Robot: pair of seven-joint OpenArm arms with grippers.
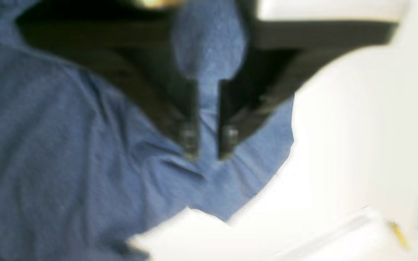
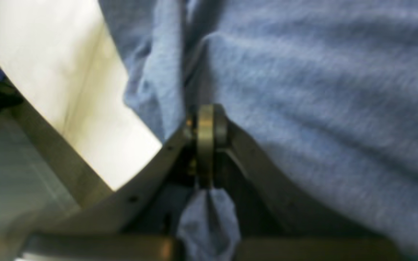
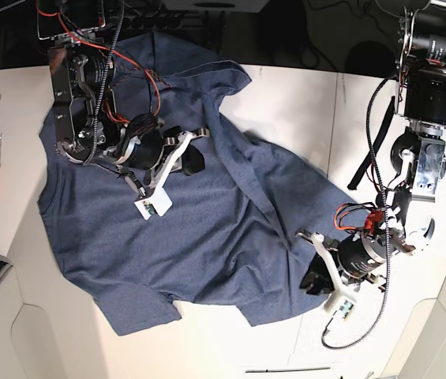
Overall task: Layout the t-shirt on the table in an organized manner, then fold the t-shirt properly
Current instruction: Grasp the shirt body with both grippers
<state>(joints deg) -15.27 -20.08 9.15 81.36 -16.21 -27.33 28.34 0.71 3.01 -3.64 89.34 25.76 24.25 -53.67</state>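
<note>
Left tool (image 1: 209, 156) slightly parted; right tool (image 2: 205, 119) clamped shut.

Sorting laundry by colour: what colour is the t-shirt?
Heathered navy blue t-shirt, best in the base view.

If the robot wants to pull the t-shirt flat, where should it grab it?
Probably the loose corner of the t-shirt by the left end effector, whose jaws stand slightly apart over that cloth. That edge lies flat against bare table, so coming from the table side, low and level, looks easiest. The right end effector is pinching a fold at the other side.
</note>
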